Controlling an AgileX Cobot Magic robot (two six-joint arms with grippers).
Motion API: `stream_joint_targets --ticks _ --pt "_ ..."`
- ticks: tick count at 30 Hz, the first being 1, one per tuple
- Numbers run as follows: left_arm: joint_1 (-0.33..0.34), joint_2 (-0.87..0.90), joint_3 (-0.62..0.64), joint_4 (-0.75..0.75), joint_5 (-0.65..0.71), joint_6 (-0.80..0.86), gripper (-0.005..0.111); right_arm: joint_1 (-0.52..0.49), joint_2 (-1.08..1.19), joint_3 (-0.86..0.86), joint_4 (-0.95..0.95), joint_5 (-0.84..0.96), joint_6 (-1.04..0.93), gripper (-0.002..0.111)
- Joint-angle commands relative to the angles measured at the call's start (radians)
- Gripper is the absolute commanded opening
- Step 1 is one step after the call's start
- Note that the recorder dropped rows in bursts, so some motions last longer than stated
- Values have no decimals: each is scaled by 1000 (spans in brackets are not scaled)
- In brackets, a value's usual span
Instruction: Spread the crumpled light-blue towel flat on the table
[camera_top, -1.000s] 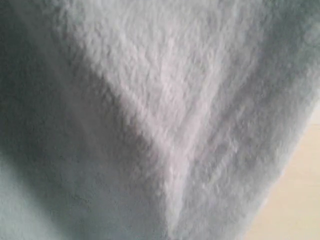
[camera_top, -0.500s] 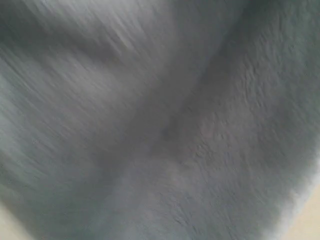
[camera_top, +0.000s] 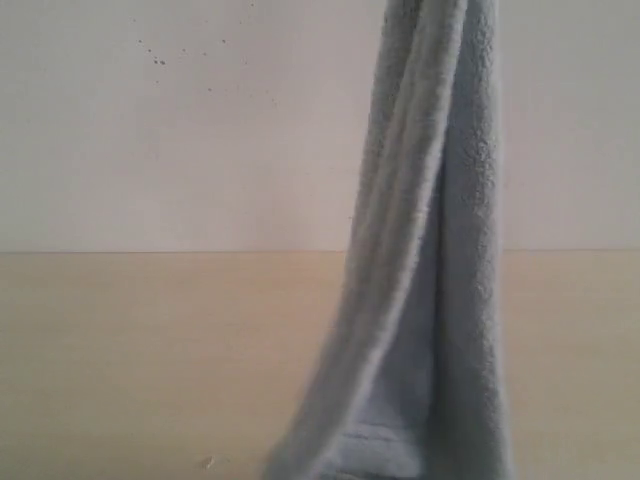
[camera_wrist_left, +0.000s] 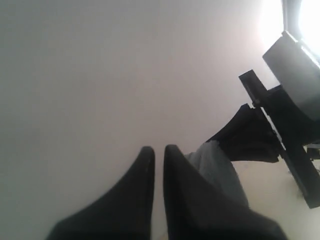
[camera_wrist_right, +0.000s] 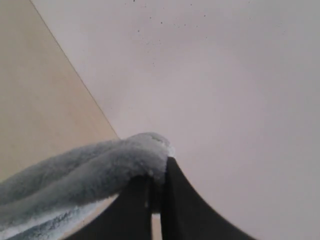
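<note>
The light-blue towel (camera_top: 430, 250) hangs in a long gathered column from above the top edge of the exterior view, and its hemmed lower end reaches the table (camera_top: 150, 350). Neither gripper shows in that view. In the right wrist view my right gripper (camera_wrist_right: 160, 167) is shut on a bunched fold of the towel (camera_wrist_right: 90, 175), which drapes away from the fingertips over the table (camera_wrist_right: 40, 100). My left gripper (camera_wrist_left: 159, 150) is shut with nothing between its fingers, raised in front of the wall. Beside it a strip of the towel (camera_wrist_left: 217, 167) hangs from a dark shape.
A white speckled wall (camera_top: 200, 130) rises behind the table's far edge. In the left wrist view a black frame (camera_wrist_left: 295, 100) stands near the hanging towel, with bright light behind it. Bare table (camera_top: 120, 400) lies to the left of the towel.
The towel filled the exterior view up close and blurred. Now it hangs farther off as a narrow column, and the wall and table show.
</note>
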Motion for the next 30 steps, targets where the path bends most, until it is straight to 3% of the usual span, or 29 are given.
stream_joint_targets --ticks 1,4,8,9,17,30 --pt "-1 -28 69 -6 6 14 6 -1 -9 -5 0 -14 10 0" --pt "-1 -26 108 -6 -46 14 9 -1 -9 -5 69 -14 -1 0" --pt "-1 -26 177 -6 -124 -78 53 -1 -31 68 167 -14 16 0" --pt "-1 -26 182 -6 -135 -78 54 -1 -41 100 177 -14 24 0" --pt "-1 -26 215 -6 -152 -78 54 -1 -185 538 186 -40 126 0" --pt "-1 -26 365 -6 -294 -124 54 -1 -222 757 373 -385 146 0"
